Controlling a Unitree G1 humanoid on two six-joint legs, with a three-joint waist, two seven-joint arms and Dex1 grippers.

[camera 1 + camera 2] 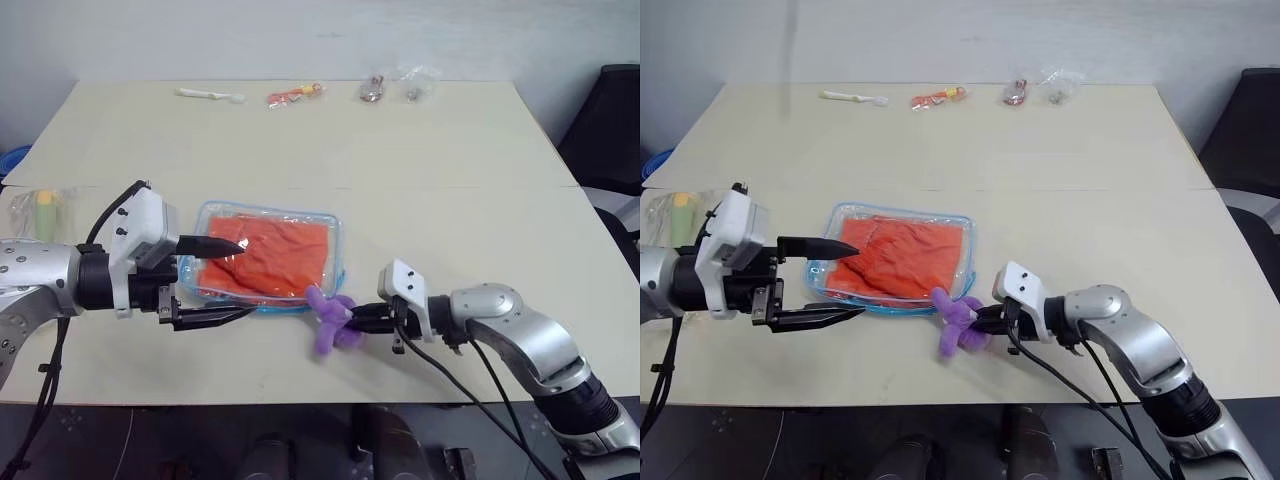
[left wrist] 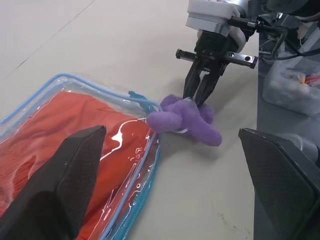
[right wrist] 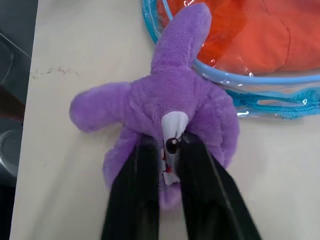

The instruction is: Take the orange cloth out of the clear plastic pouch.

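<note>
Left eye view: our wide-open left pincer (image 1: pixel 232 283) straddles the nine-o'clock end of the clear plastic pouch (image 1: pixel 268 256) still holding the orange cloth (image 1: pixel 270 255), while our right pincer (image 1: pixel 357 318) pinches the purple plush bunny (image 1: pixel 331 321) at five o'clock.

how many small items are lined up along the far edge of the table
4: a white toothbrush-like stick furthest left, an orange-red packaged item next, then two small clear wrappers to the right. Nearer, at the left edge, lies another clear bag.
</note>
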